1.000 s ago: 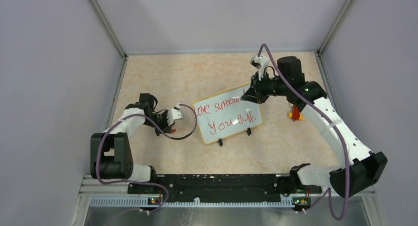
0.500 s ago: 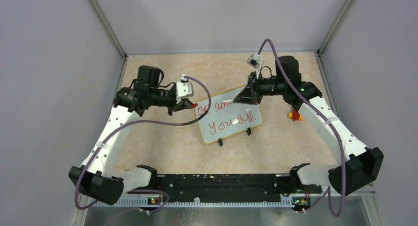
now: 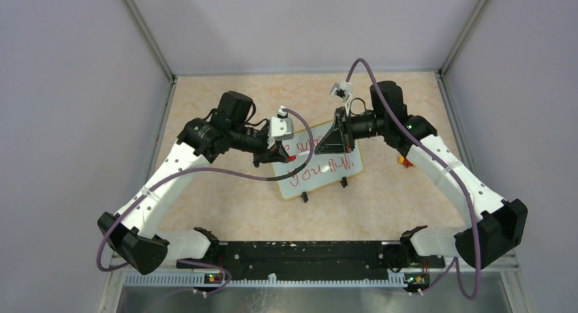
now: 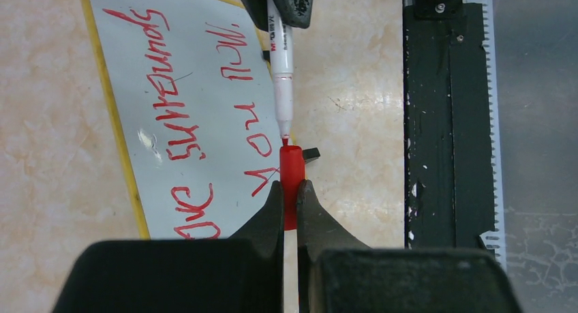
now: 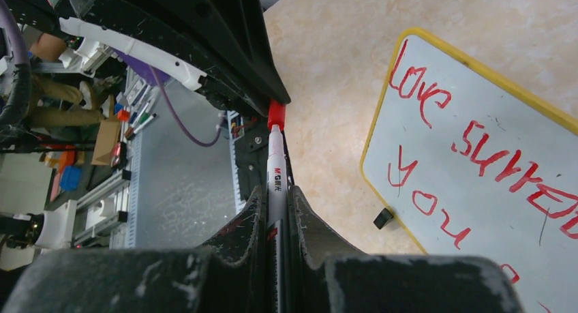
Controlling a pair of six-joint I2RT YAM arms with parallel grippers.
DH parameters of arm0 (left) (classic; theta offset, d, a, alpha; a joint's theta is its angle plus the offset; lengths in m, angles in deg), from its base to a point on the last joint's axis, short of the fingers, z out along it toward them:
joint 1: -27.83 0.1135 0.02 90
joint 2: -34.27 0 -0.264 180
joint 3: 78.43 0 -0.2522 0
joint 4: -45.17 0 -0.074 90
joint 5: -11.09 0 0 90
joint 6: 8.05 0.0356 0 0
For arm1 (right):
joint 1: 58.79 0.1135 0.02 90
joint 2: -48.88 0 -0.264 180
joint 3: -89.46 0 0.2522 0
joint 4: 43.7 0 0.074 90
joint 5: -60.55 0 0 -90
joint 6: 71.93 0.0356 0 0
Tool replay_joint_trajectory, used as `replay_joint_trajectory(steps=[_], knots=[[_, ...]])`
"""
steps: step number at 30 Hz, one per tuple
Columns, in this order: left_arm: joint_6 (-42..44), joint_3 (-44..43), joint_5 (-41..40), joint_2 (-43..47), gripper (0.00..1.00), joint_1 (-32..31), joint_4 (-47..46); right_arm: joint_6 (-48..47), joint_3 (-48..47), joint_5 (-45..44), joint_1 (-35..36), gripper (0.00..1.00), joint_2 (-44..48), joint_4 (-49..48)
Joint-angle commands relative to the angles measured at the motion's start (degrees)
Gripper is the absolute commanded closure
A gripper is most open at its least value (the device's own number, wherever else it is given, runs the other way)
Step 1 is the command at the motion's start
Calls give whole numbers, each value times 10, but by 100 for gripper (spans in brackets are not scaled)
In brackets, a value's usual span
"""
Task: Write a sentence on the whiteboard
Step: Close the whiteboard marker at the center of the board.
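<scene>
Presumably light and stiff, the marker point(image 5: 276, 159) sits clamped mid-barrel in the right gripper point(image 5: 276, 194); the left gripper point(image 4: 290, 187) pinches its red cap point(image 4: 292, 163), centre-frame.

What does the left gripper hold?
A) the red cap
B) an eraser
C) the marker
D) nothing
A: the left gripper is shut on the red cap; the marker sits in the right gripper, its tip at the cap's mouth.

Red sentence point(image 4: 178, 115) on yellow-rimmed white whiteboard point(image 5: 518, 217); red cap point(image 4: 291, 176), white marker point(image 4: 281, 67), possibly orange object point(image 3: 407, 161).
</scene>
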Motion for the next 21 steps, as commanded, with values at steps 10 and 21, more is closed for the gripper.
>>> replay_joint_trajectory(steps=[10,21], knots=[[-9,-9,-18,13,100,-2,-14,-21,3,12,15,100,4,4],[11,-15,12,11,100,-2,4,-16,-2,9,18,100,-1,-2]])
